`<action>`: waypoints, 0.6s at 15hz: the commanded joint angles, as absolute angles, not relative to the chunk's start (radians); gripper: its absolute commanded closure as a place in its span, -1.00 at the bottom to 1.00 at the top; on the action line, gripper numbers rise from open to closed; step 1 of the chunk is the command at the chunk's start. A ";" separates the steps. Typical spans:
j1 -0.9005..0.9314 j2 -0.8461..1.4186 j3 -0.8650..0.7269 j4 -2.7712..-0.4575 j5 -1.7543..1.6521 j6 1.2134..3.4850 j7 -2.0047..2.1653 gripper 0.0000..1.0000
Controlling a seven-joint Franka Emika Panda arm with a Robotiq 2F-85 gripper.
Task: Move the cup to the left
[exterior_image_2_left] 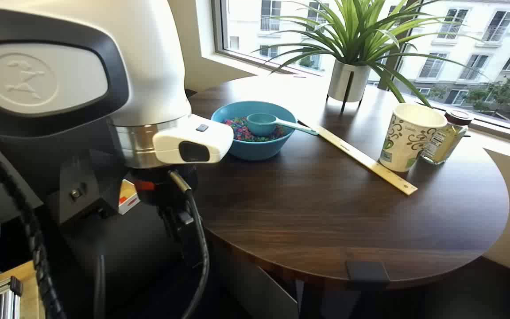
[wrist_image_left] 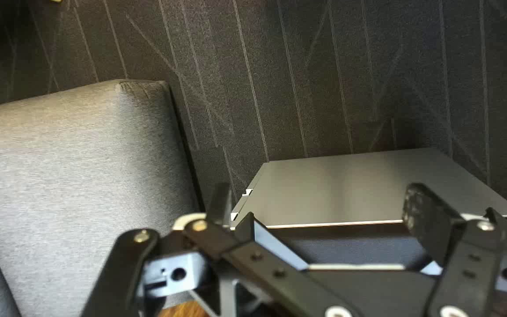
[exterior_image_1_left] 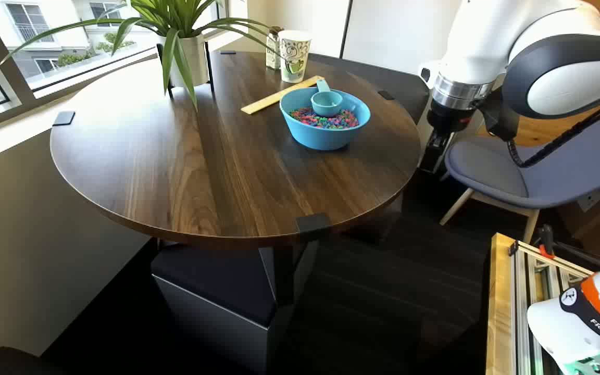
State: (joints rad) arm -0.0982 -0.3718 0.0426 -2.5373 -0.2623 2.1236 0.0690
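The gripper point(wrist_image_left: 324, 207) holds nothing, fingers wide apart. The cup point(exterior_image_2_left: 410, 139) stands on the table point(exterior_image_2_left: 290, 208) between ruler point(exterior_image_2_left: 363, 159) and jar point(exterior_image_2_left: 447, 142). Best to lift high over the bowl point(exterior_image_2_left: 255, 150), miss the jar and squeeze softly.

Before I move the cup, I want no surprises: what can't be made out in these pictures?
Inside bottom of the cup: hidden by its wall in both exterior views.
Part of the jar: behind the cup in an exterior view.
Ruler marks: unreadably small in both exterior views.
Inside bottom of the bowl: under the colored bits in both exterior views.
Yellow thing: cut off by the wrist view's top edge.
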 commanded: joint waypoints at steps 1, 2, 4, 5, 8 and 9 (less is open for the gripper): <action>-0.084 -0.372 0.030 -2.536 -0.267 2.120 0.073 -1.00; -0.084 -0.372 0.030 -2.536 -0.267 2.120 0.073 -1.00; -0.084 -0.372 0.030 -2.536 -0.267 2.120 0.073 -1.00; -0.084 -0.372 0.030 -2.536 -0.267 2.120 0.073 -1.00; -0.084 -0.372 0.030 -2.536 -0.267 2.120 0.073 -1.00; -0.082 -0.376 0.032 -2.537 -0.268 2.109 0.070 -1.00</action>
